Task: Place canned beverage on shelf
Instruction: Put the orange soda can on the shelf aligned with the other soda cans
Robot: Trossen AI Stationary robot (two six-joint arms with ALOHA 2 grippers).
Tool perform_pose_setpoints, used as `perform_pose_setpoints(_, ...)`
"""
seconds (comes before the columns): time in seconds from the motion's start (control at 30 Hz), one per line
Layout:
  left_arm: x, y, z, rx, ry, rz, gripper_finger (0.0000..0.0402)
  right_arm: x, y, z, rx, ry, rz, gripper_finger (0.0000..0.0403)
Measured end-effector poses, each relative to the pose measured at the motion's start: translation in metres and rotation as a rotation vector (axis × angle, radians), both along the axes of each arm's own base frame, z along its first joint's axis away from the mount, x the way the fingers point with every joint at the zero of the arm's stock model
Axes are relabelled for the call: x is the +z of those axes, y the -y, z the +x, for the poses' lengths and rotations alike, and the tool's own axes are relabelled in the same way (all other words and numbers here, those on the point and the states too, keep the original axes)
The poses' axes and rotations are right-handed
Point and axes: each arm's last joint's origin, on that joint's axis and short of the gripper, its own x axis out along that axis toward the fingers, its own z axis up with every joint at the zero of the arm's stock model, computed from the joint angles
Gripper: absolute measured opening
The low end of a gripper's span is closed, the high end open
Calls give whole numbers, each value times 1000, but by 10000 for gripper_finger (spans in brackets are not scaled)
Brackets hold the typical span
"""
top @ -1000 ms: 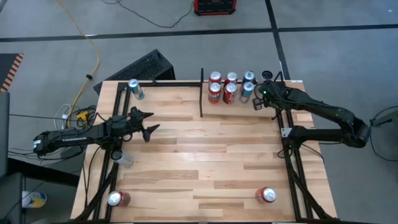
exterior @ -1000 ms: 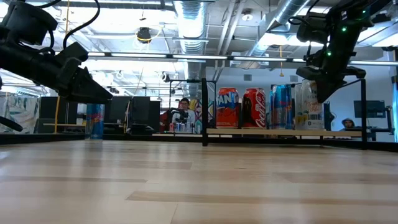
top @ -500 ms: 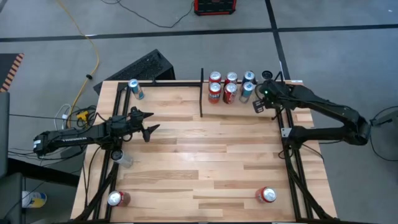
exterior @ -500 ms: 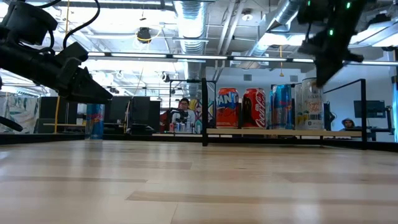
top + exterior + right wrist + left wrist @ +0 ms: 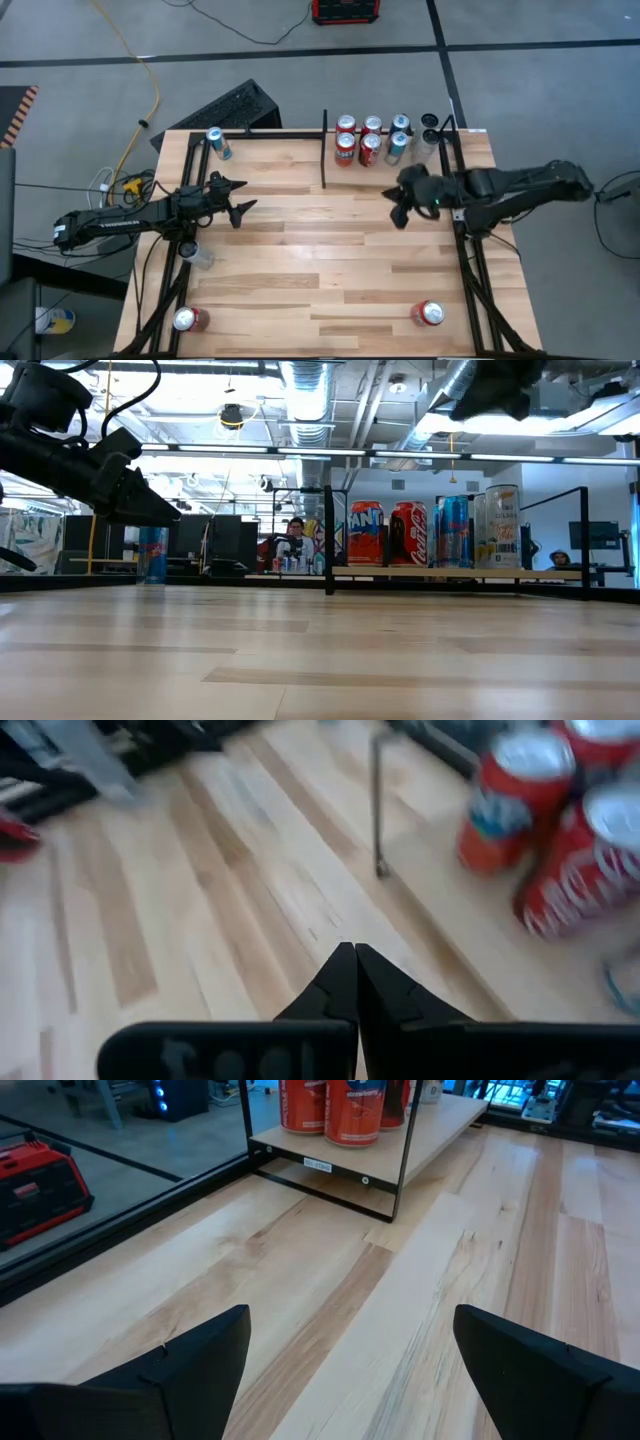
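The shelf [image 5: 385, 150] sits at about one o'clock on the wooden table [image 5: 320, 250], a light wood bay set off by a thin black divider bar [image 5: 324, 150] on one side and black tube frame [image 5: 452, 150] on the other. Eight cans stand in it, packed close together: an orange Fanta can [image 5: 365, 532], a red Coca-Cola can [image 5: 407, 532], a blue can [image 5: 453, 532] and a pale can [image 5: 500, 526] show side by side in the low view.

The right hand [image 5: 398, 213] hangs over the table at about three o'clock, in front of the shelf and clear of the cans, its fingers [image 5: 345, 982] pressed together on nothing. The left hand [image 5: 243, 204] hovers at about nine o'clock, fingers [image 5: 190, 1355] spread apart and empty.

Elsewhere on the table, a blue can [image 5: 218, 143] stands at eleven o'clock, a red can [image 5: 187, 319] at seven o'clock, another red can [image 5: 429, 314] at five o'clock, and a pale can [image 5: 198, 255] near the left arm.
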Motion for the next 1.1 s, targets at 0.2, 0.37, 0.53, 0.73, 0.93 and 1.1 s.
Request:
perform_pose_setpoints(0.2,0,0,0,0,0,0,334,-10,-36,15,75,137,-95,21)
perform_pose_setpoints(0.37,0,0,0,0,1,0,334,-30,-60,43,162,178,-140,21)
perform_pose_setpoints(0.53,2,0,0,9,43,-30,334,-58,-73,74,205,148,-226,24)
perform_pose_setpoints(0.73,5,0,1,56,247,-313,334,-81,-77,97,234,124,-331,30)
perform_pose_setpoints(0.93,48,-6,2,30,371,-225,334,-88,-78,104,269,102,-408,26)
perform_pose_setpoints(1.1,122,-19,3,178,225,-59,334,-91,-73,107,262,82,-422,29)
